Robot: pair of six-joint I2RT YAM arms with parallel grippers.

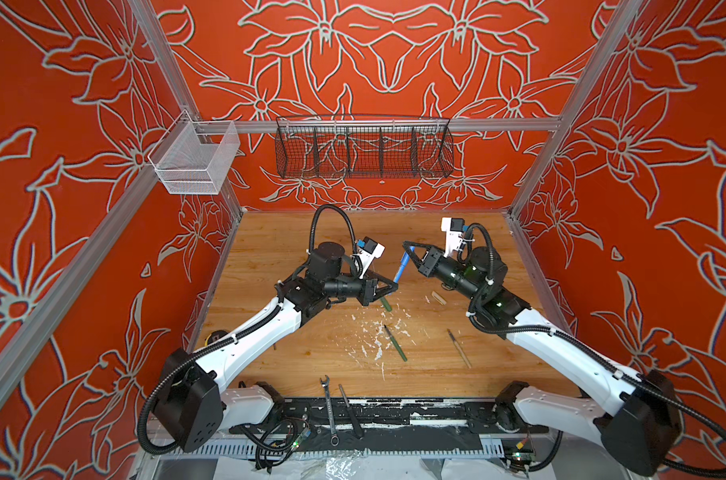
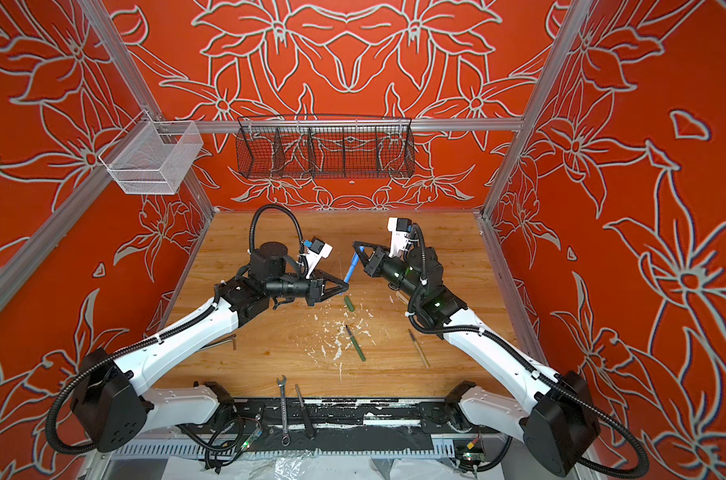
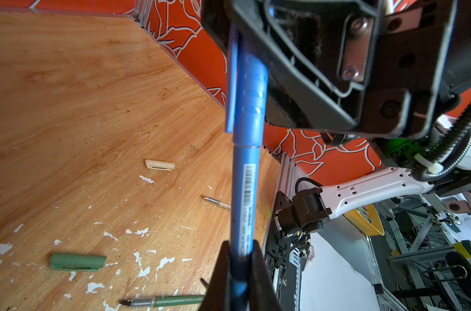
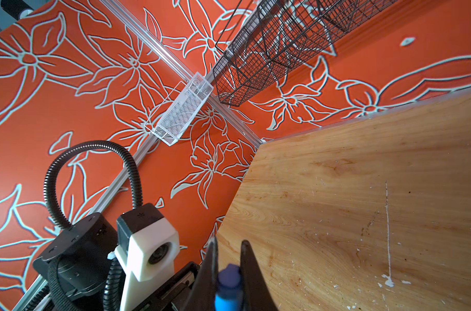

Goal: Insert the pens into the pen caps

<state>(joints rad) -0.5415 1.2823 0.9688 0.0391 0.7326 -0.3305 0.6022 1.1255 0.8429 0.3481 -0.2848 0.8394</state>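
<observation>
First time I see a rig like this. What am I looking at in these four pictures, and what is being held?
Two robot arms work over a wooden table. Two pictures look down from overhead and are nearly alike; the other two come from a camera on each arm's wrist. Each arm ends in a two-fingered tool. The left tool is shut on the blue pen by its barrel. The right tool is shut on the blue cap, which already sits over the pen's other end. Loose on the table lie a green pen, a green cap, a tan pen and a tan cap.
</observation>
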